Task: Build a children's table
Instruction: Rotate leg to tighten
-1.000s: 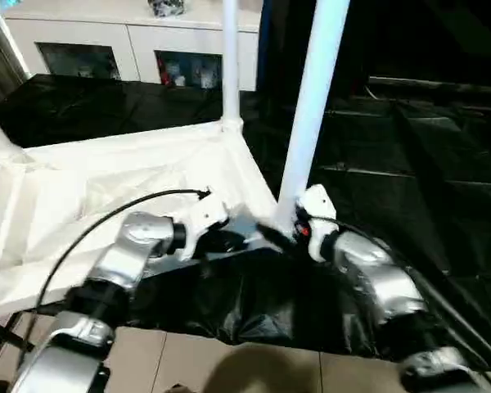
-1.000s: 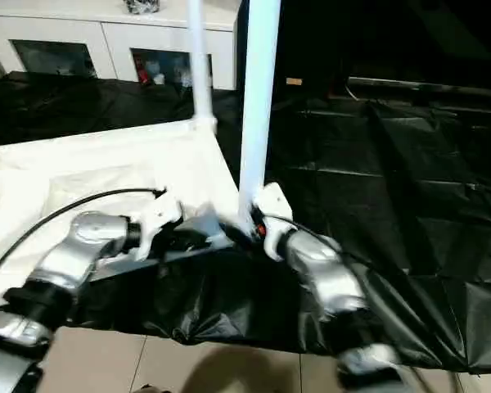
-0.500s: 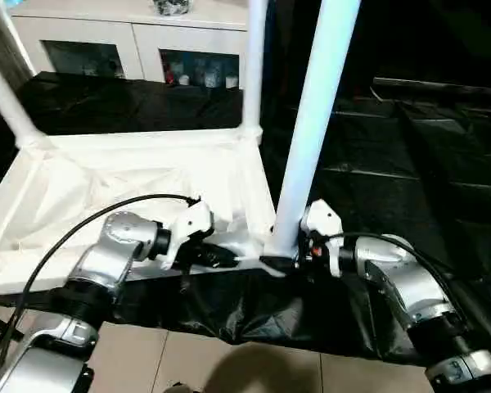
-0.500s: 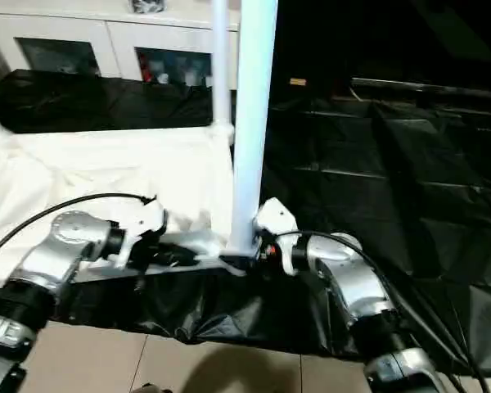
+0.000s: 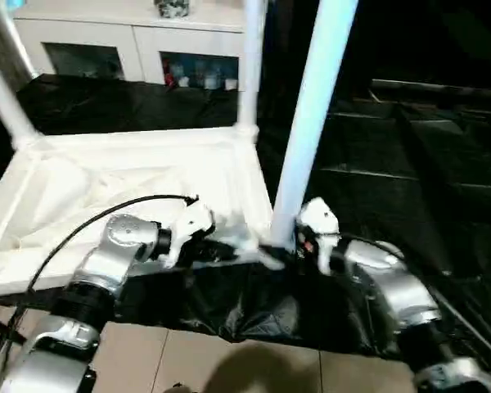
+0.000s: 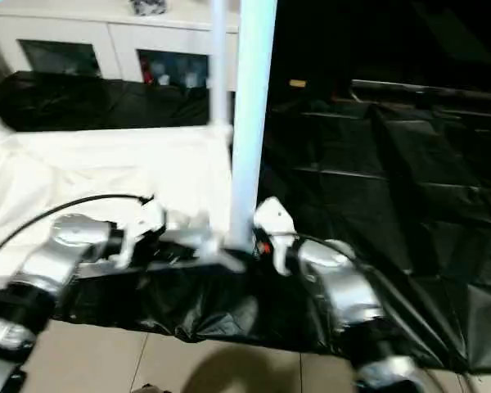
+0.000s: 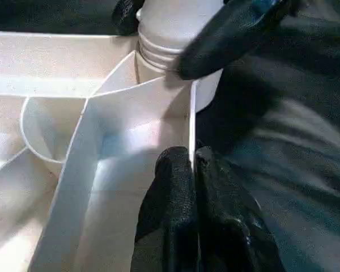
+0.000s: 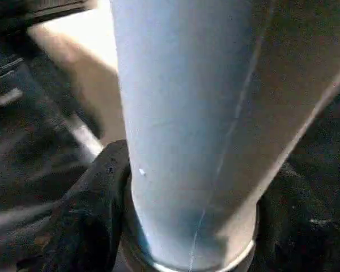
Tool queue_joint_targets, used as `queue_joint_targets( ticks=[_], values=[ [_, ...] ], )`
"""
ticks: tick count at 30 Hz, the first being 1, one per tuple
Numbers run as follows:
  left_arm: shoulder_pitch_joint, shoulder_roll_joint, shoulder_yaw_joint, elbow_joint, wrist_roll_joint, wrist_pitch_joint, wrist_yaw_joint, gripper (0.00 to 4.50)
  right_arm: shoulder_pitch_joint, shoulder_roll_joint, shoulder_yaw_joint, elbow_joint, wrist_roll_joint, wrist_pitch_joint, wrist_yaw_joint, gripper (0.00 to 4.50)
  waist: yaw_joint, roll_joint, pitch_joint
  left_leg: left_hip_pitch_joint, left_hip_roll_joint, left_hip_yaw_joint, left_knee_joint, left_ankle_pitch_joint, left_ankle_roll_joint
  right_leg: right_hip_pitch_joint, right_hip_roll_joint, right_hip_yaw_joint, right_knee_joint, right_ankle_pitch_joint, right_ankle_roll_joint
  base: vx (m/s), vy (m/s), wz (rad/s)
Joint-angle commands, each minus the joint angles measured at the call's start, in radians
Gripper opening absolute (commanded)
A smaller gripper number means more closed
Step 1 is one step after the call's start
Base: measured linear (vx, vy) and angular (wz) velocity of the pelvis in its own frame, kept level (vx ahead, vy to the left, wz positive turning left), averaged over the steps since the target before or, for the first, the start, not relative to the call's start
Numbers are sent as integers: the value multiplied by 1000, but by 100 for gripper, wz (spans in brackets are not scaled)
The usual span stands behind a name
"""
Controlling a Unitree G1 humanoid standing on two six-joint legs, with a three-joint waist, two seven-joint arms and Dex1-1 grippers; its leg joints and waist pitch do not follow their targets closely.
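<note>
The upside-down white plastic table top [image 5: 131, 176] lies at 10 o'clock on black sheeting; the left gripper [image 7: 192, 170] pinches its thin rim. The right gripper [image 5: 288, 246] closes around the near white tube leg [image 5: 311, 115], low by its socket. It looks light, stiff and smooth, so hold low.

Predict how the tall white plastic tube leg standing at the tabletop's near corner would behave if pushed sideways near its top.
The tall white plastic tube leg looks stiff, so it would probably lever rather than bend. Its base sits in the round corner socket, so it may wobble if not fully seated. The right gripper around its base should limit tipping.
</note>
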Motion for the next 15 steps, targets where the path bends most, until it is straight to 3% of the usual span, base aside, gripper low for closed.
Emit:
queue_joint_targets(
  ticks=[1,3,5,10,12,15],
  values=[
    [-33,-50,15,-6,-12,-2,66,0,-7,33,21,46,-40,13,-90,265,-4,1,-59,18,18,-8,-70,-303,-37,36,-68,38,-86,-321,-172,0,0,0],
    [-51,-87,17,9,-4,10,129,0,-24,81,-5,87,-44,21,-197,265,-10,-4,-58,15,18,-7,-71,-292,-32,35,-67,39,-87,-302,-169,0,0,0],
    [-64,-112,16,18,-1,19,168,0,-37,113,-20,113,-49,29,-271,265,-10,2,-61,17,17,-6,-68,-274,-28,34,-66,40,-84,-274,-176,0,0,0],
    [-85,-180,17,20,17,44,284,0,-88,192,-42,190,-75,14,-423,265,-9,2,-65,11,15,-4,-65,-222,-17,41,-65,40,-75,-164,-191,0,0,0],
    [-86,-186,18,19,18,46,292,0,-93,198,-43,197,-76,10,-430,321,-7,3,-67,12,15,-3,-64,-209,-7,44,-64,39,-73,-131,-195,0,0,0],
    [-69,-194,7,-6,17,49,267,0,-107,212,-62,192,-44,-7,-399,337,-7,3,-65,11,16,-2,-65,-214,-2,45,-65,39,-74,-130,-195,0,0,0]
  ],
)
